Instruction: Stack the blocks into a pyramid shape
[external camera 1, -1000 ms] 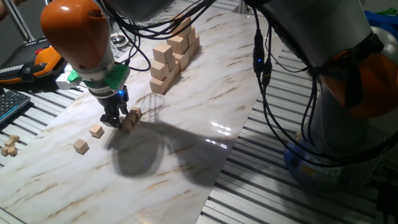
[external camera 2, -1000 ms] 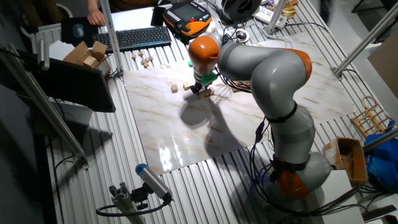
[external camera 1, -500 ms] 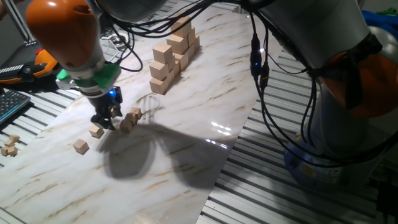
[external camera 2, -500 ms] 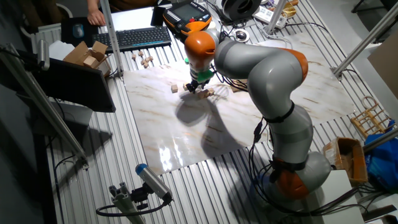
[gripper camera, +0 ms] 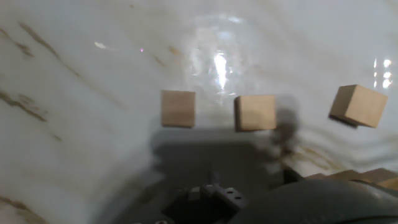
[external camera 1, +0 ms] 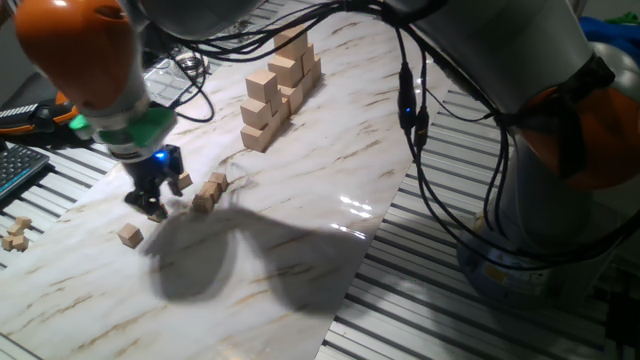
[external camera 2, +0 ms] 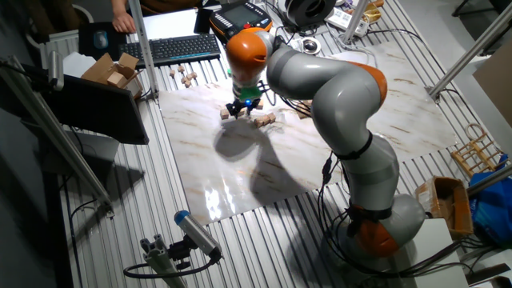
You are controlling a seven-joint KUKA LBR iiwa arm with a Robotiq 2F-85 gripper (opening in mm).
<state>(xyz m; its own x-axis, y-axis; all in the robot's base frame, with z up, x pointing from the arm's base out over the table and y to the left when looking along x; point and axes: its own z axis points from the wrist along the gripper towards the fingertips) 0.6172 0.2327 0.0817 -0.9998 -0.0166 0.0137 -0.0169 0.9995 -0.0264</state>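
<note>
On the board, left side: the gripper [external camera 1: 148, 200] is low over the marble-look board [external camera 1: 300, 240], next to the loose blocks [external camera 1: 129, 235].
Change: over the last second the gripper has moved left across the frame, away from the small clump of blocks [external camera 1: 207, 195] at centre left and toward the scattered ones.
Meaning: looks like it is done at the clump and going for the next block. That's my read, not something seen.
Gripper state: part open. The fingers are dark against shadow in both fixed views, and the hand view shows only the dark body at the bottom edge. No block visible between the fingers.
Hand view: two blocks side by side mid-frame, left one [gripper camera: 178, 108] and right one [gripper camera: 255, 112], close but apart. A third block [gripper camera: 359, 105] sits at the right edge, turned at an angle.
Pyramid: not there yet. All the small blocks I can make out on the board lie flat, none stacked.
Blocks: plain light wood cubes with sharp edges and matte faces, all the same size.
Board: glossy white with tan veining and strong lamp glare. Probably slick, so a nudged block could slide.
Not ours: stepped stack of bigger pale cubes [external camera 1: 272, 95], upper centre, well apart.
</note>
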